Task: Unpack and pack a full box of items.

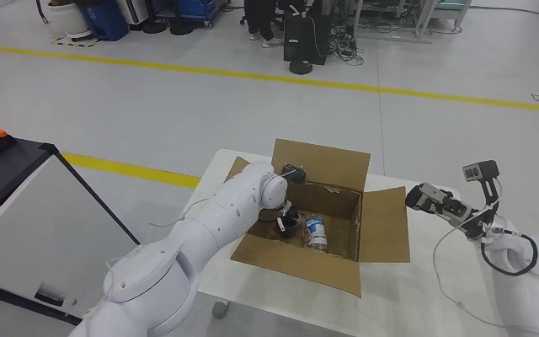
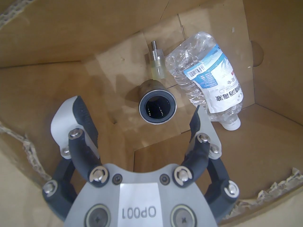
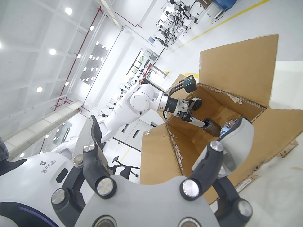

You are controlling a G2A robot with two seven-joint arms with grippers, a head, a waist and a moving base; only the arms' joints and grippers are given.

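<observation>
Inside the box (image 1: 383, 227), the left gripper (image 2: 137, 108) hangs with its fingers spread wide above a metal sleeve (image 2: 151, 88), which stands open end up on the box floor. Past the sleeve lies a small bolt (image 2: 157, 60). A bottle (image 2: 208, 79) lies just beside both. The right gripper (image 1: 418, 198) hovers outside the box near its side flap, fingers apart and empty.

The brown cardboard box (image 1: 383, 227) stood open at the top, its far flap upright and its right flap splayed outward. On its floor an upright dark metal cylinder (image 2: 157, 102), a small threaded metal fitting (image 2: 156, 60) and a clear plastic bottle (image 2: 208, 79) lying just to the right crowded together. Bare floor lay left of the cylinder.
</observation>
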